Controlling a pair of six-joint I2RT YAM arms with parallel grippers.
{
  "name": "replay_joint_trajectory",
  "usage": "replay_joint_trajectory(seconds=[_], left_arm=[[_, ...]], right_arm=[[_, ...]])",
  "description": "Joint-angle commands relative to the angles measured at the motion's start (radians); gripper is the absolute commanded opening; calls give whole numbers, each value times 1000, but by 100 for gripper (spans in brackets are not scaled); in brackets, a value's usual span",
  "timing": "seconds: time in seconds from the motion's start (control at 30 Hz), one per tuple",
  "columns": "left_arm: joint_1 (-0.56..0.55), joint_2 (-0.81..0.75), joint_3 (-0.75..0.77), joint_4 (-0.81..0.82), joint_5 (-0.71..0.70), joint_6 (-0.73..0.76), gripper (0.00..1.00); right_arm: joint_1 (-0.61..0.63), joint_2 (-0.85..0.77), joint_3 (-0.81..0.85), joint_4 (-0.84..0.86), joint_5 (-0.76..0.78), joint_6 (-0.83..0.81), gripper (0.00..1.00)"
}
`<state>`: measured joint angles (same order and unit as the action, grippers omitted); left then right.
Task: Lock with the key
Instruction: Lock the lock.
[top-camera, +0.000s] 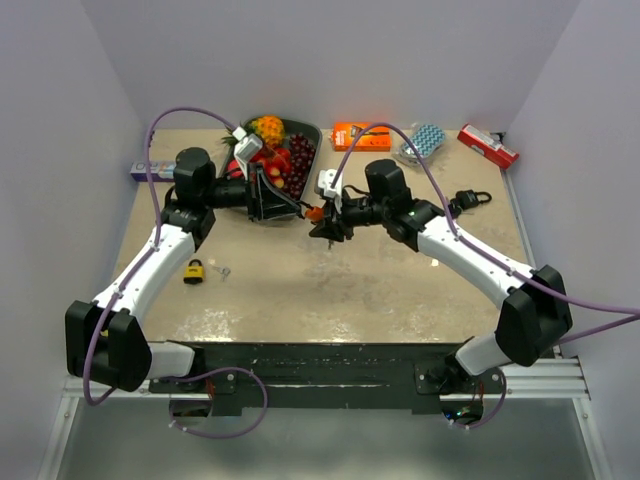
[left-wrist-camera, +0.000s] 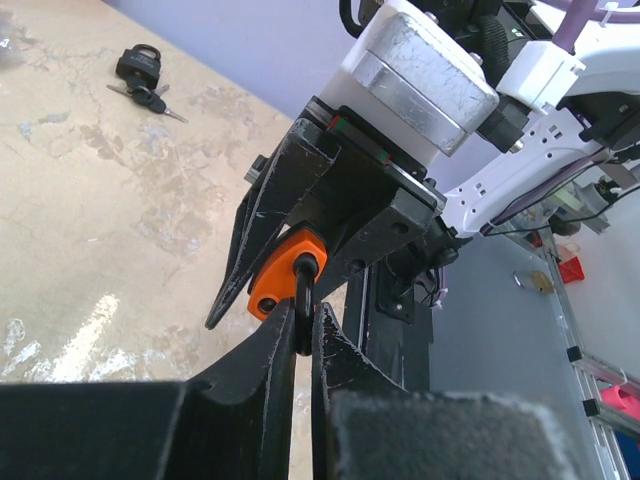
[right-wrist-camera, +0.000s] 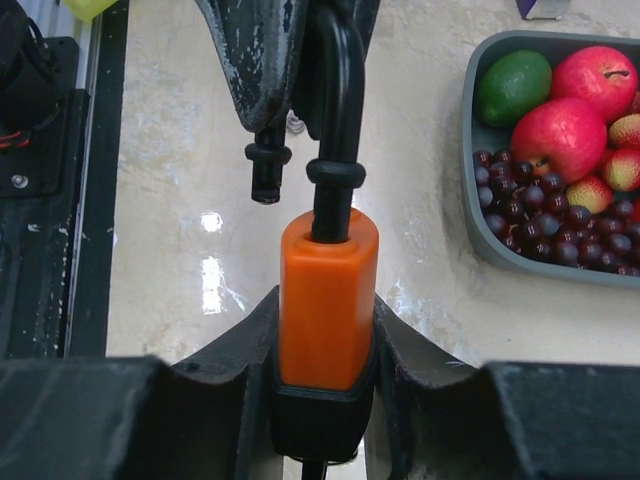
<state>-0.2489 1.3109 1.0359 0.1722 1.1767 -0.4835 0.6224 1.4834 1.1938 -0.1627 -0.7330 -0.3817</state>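
An orange padlock hangs in mid-air between my two grippers, above the middle of the table. My left gripper is shut on its black shackle, whose fingers pinch the bar just below the orange body. My right gripper is shut on the orange body, gripping its lower black part. One shackle leg sits in the body; the other end hangs free beside it. I cannot tell whether a key is in this lock.
A yellow padlock with a key lies at the left front. A black padlock with keys lies at the right. A fruit tray, an orange box, a blister pack and a red box stand at the back.
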Motion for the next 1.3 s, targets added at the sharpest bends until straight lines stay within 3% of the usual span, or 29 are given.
replay_joint_trajectory(seconds=[0.0,0.17,0.4,0.8,1.0,1.27], left_arm=[[-3,-32,9,41,23,6,0],[-6,-22,9,-17,29,81,0],[-9,-18,29,-171,37,319,0],[-10,-2,73,-385,63,594,0],[-45,-4,59,-398,61,570,0],[-141,28,-65,-404,47,546,0]], right_arm=[[0,-20,35,46,-37,16,19],[2,-9,87,48,-117,70,1],[13,11,150,-8,-224,96,0],[51,55,225,-164,-302,49,0],[53,52,210,-11,-258,165,0],[85,101,285,123,-241,176,0]])
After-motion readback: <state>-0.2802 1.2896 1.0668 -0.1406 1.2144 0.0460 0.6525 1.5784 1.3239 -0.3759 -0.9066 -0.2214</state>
